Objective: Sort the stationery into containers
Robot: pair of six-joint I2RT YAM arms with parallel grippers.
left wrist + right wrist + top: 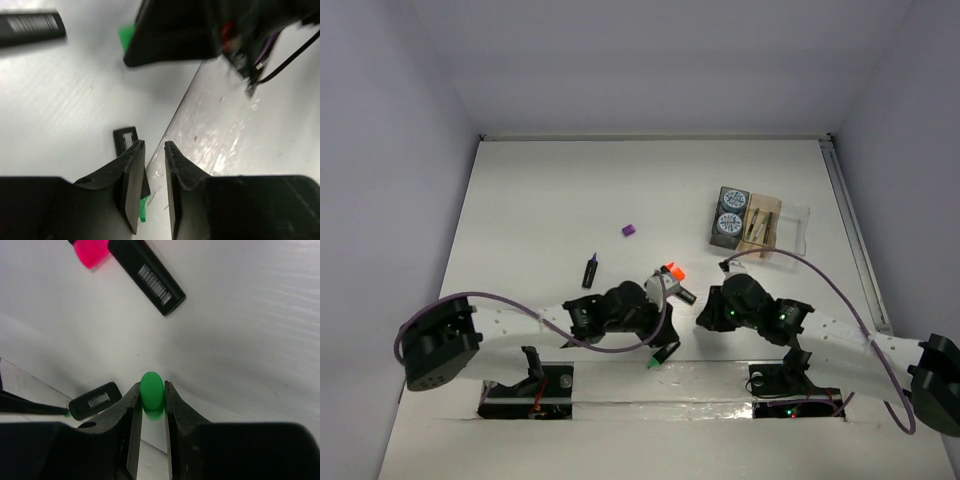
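Observation:
My right gripper (151,396) is shut on a small green cap (151,389) held just above the table; in the top view it (700,319) sits at mid-table. A black marker (147,276) with a pink cap (91,250) lies beyond it. My left gripper (155,150) hangs low near the front edge, its jaws a narrow gap apart with nothing between them. A black marker with a green tip (142,209) lies on the table, partly hidden behind its left finger. The clear box (788,228) and the dark grey holder (728,236) stand at the back right.
Two round blue-and-white pieces (731,210) sit in the grey holder. A loose purple cap (629,229) and a purple-tipped marker (590,270) lie left of centre. A taped seam (200,100) runs along the table's front edge.

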